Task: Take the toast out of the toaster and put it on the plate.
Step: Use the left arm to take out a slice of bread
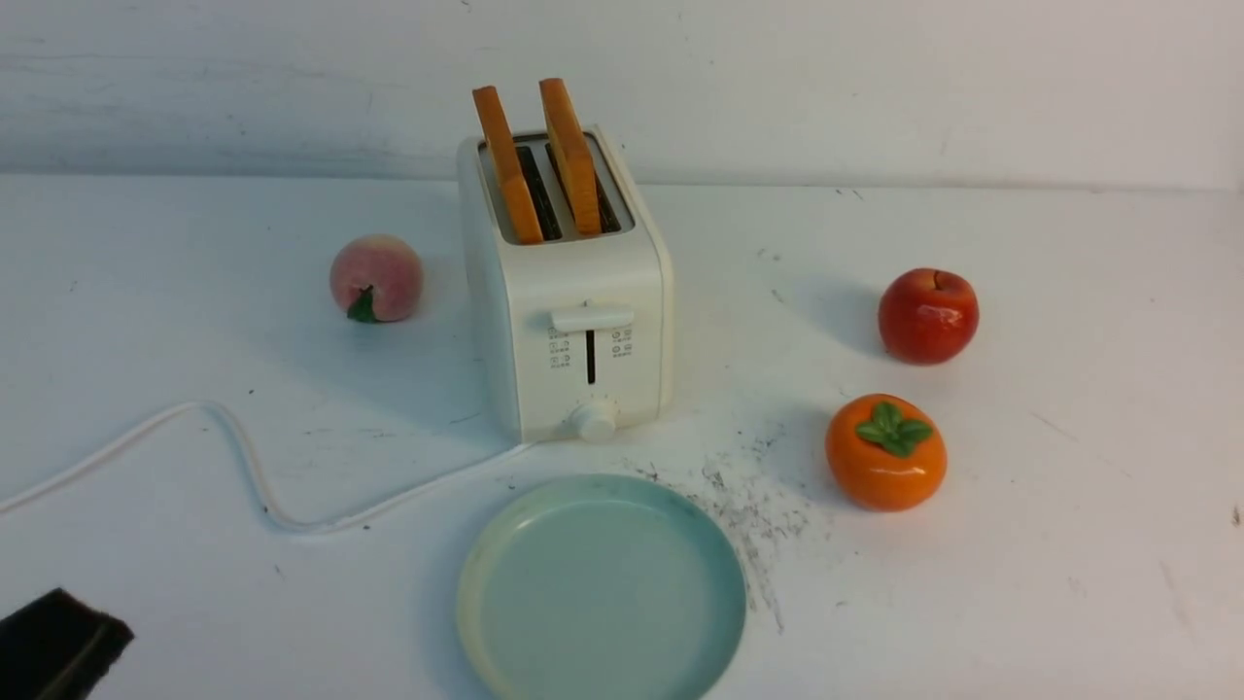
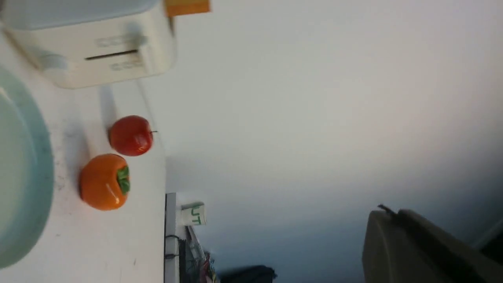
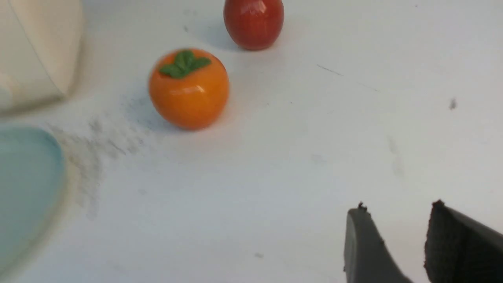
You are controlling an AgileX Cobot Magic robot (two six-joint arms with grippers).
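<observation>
Two toast slices (image 1: 507, 165) (image 1: 571, 156), orange-brown with a darker crust edge, stand on edge in the toaster (image 1: 569, 321), one per slot, leaning slightly left, with their upper halves clear of the top. This toaster is a boxy cream-white unit at the table (image 1: 1069, 437) centre; its lever (image 1: 591, 318) sits at the top end of a dark vertical slot, with a round knob (image 1: 593, 419) below. Small grey markings flank the slot but are too small to read. A white cord (image 1: 243, 457) runs from the base toward the left table edge. One plate (image 1: 486, 593), pale blue-green with a shallow raised rim, lies empty just in front of the toaster, not touching it. A peach (image 1: 376, 277) lies left of the toaster; an apple (image 1: 928, 316) and a persimmon (image 1: 885, 452) lie to its right, with grey scuffing between persimmon and plate. Beyond the table edge, the left wrist view shows a white label (image 2: 193, 214) with green letters, of which "UT" is legible. The left pincer (image 2: 393, 214) has its jaws closed together with nothing between them; in the front view it shows at the near left corner, well apart from toaster and toast. The right pincer (image 3: 397, 208) has its jaws parted and empty, above bare table, well apart from the toaster, with the persimmon between it and the toaster.
</observation>
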